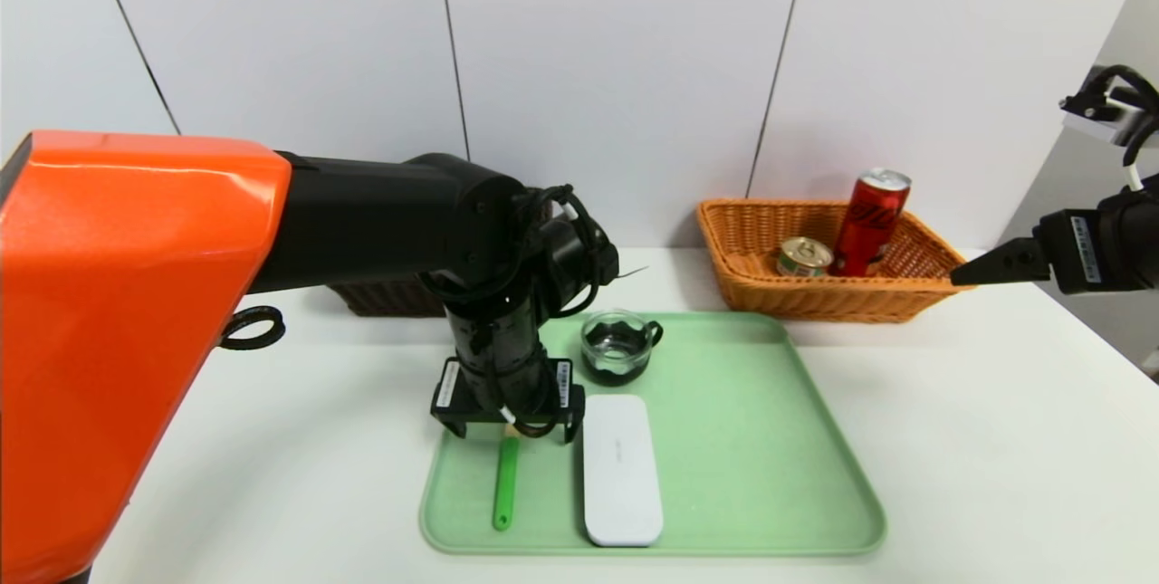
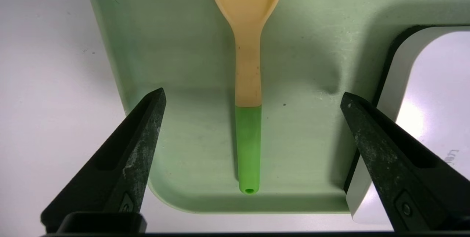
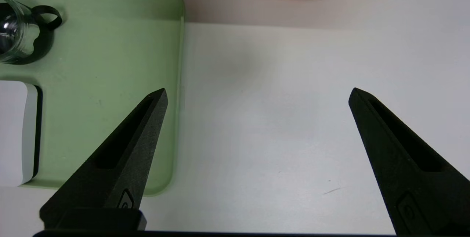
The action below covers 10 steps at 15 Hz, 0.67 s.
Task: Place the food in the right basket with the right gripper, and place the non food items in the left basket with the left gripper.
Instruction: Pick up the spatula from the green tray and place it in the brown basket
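The yellow pasta spoon [image 2: 248, 64] with green handle [image 1: 505, 484] lies on the green tray [image 1: 770, 439]. My left gripper [image 1: 507, 426] [image 2: 252, 93] hangs over it, open, one finger on each side and apart from it. A dark glass cup [image 1: 618, 349] and a flat white case [image 1: 620, 468] sit on the tray beside it. The red can [image 1: 869, 222] and the short tin [image 1: 804, 256] stand in the orange basket [image 1: 914, 294]. My right gripper [image 1: 973, 274] [image 3: 257, 90] is open and empty over bare table near that basket. The dark brown basket [image 1: 385, 299] is mostly hidden behind my left arm.
The white case [image 2: 433, 119] lies close beside one left finger. The tray's corner [image 3: 161, 178] and the cup [image 3: 18, 35] show in the right wrist view, off to one side of the right gripper. A white wall closes the table's far side.
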### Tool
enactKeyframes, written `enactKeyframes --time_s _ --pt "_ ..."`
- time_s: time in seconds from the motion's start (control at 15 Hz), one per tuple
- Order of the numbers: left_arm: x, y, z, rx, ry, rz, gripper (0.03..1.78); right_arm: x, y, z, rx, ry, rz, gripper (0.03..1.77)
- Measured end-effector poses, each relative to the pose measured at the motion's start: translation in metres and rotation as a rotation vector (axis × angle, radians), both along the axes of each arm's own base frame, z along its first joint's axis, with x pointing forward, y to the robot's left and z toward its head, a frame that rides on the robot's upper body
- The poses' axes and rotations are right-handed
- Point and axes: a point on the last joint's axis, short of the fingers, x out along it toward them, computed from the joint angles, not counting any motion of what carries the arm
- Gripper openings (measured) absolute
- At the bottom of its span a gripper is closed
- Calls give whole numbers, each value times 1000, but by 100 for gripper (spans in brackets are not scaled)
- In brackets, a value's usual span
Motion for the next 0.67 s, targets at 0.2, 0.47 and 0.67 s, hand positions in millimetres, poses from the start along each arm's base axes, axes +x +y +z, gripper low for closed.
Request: enactKeyframes --time_s 0.2,0.47,0.67 --pt "2 0 -3 6 7 5 169 0 0 0 -1 1 0 170" --pt "4 0 -7 12 14 6 169 0 0 0 -1 2 0 170" --pt "5 0 -9 15 18 7 169 1 0 -1 -3 1 2 170"
